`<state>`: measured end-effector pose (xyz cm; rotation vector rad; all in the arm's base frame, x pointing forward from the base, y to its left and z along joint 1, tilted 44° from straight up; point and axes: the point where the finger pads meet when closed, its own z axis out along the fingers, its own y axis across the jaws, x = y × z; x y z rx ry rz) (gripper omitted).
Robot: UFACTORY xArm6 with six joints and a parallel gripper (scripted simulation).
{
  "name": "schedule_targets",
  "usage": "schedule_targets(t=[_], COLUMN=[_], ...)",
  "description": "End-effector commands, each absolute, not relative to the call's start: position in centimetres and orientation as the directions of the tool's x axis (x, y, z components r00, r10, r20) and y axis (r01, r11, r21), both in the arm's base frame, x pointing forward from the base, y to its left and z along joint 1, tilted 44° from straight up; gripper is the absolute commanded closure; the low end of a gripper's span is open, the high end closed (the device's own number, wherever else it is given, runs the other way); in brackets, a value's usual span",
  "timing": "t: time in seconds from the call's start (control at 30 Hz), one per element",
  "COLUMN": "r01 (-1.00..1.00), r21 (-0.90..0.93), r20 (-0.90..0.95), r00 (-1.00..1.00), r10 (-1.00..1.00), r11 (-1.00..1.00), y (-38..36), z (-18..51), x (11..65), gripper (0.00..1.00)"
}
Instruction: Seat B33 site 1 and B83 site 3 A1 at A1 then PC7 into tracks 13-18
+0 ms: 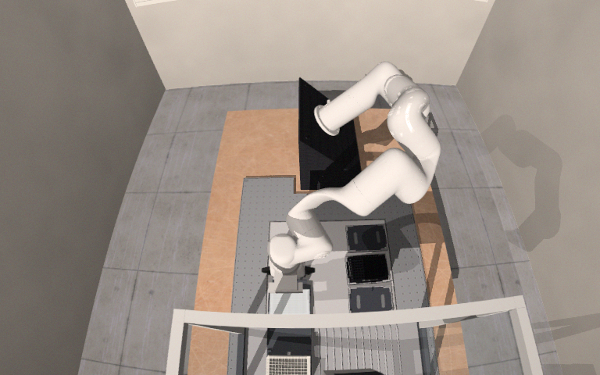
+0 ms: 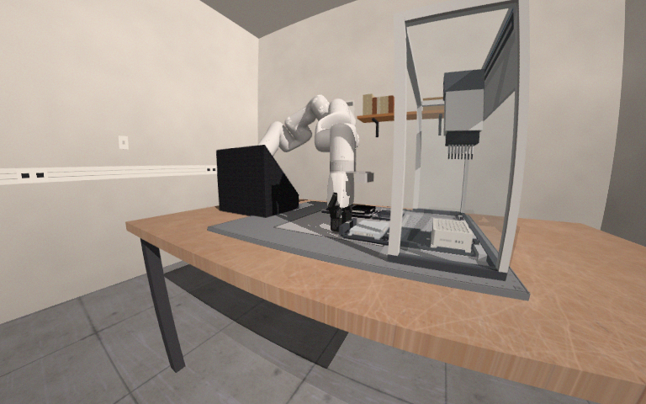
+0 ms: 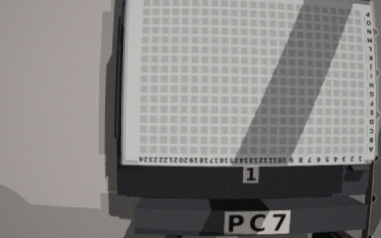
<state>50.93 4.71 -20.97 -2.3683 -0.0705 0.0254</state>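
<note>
Carrier PC7 (image 1: 289,335) (image 3: 174,180) points lengthwise into the instrument on the left side of the rails in the top view. B33 (image 1: 289,301) (image 2: 367,229) (image 3: 198,99) lies on site 1, looking flat, its A1 corner at lower right in the wrist view. B83 (image 1: 288,366) (image 2: 452,236) stands on site 3; site 2 between them is empty. B38 (image 1: 368,268) sits in the middle nest. My gripper (image 2: 341,222) is low behind the handle (image 3: 169,218), open and holding nothing. The lamp and contact with the handle cannot be made out.
The instrument's pale front frame (image 1: 354,318) (image 2: 399,142) spans over the carrier. The pipetting head (image 2: 463,109) hangs inside, above the deck. Nests S1 (image 1: 367,237) and S3 (image 1: 370,298) are empty. Bare rails (image 1: 358,344) run beside the carrier.
</note>
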Motion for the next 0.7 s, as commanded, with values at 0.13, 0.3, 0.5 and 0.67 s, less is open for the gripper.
schedule_targets(t=[0.13,0.3,0.5,0.67], r01=[0.045,0.045,0.045,0.045], r21=[-0.697,-0.697,-0.697,-0.697], r20=[0.007,0.007,0.006,0.006], r00=[0.998,0.998,0.998,0.998], r10=[0.057,0.057,0.057,0.057], r11=[-0.716,-0.716,-0.716,-0.716], y=[4.60,4.60,4.59,4.59], z=[-20.84,-20.84,-20.84,-20.84], x=[51.41,51.45,51.36,51.36], gripper=[0.18,0.18,0.18,0.18])
